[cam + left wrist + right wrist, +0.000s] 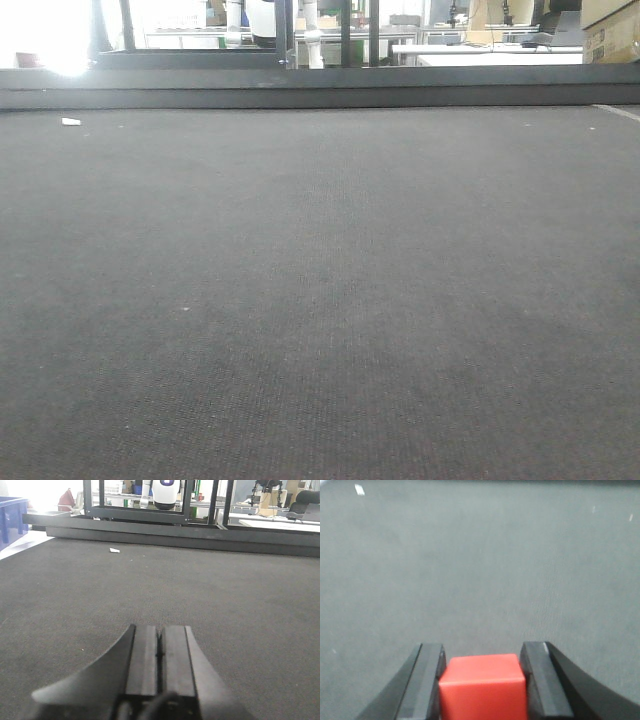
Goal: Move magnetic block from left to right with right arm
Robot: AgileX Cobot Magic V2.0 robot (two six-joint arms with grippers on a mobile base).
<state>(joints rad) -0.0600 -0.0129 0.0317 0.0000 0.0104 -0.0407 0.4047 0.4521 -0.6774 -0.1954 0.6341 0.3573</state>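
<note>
Red magnetic block (483, 687), 6 o'clock, pinched between right gripper (483, 662) jaws for carry rightward; left gripper (160, 635) closed, empty.

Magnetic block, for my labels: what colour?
Bright red; the magnetic block shows best in the right wrist view.

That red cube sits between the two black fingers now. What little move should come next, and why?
Probably the right gripper should carry the magnetic block toward its right side. Its fingers press both flanks of the block, so it looks gripped, and the mat ahead looks open. The left gripper is shut on nothing.
</note>
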